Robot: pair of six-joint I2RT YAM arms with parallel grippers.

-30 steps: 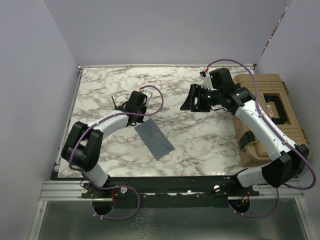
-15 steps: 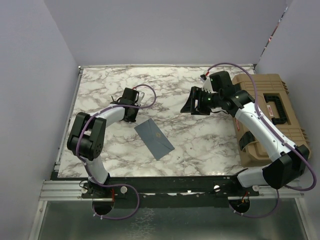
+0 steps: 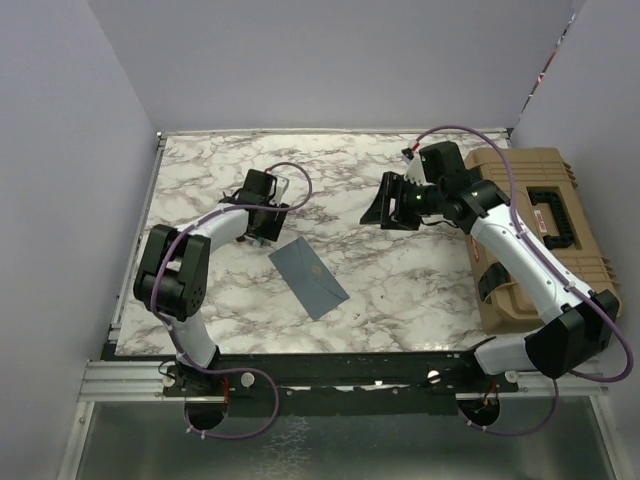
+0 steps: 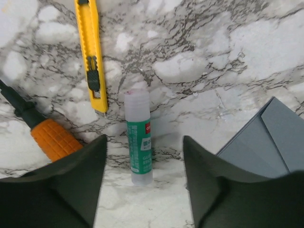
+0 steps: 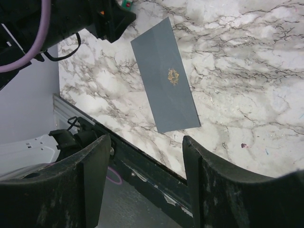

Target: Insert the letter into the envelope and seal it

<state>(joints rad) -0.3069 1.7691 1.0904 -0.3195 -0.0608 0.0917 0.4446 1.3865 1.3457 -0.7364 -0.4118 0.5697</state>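
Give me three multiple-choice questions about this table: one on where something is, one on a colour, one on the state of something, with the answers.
1. Where does the glue stick lie?
A in a drawer; B on the marble table near the knife's tip; C on a plate.
2. What colour is the knife?
A red; B yellow; C black.
3. How are the right fingers?
A pressed together; B clamped on a cup; C apart and empty.
Answers: 1 B, it rests flat on bare marble by the blade end. 2 B, its body is yellow. 3 C, nothing sits in the wide gap between them.
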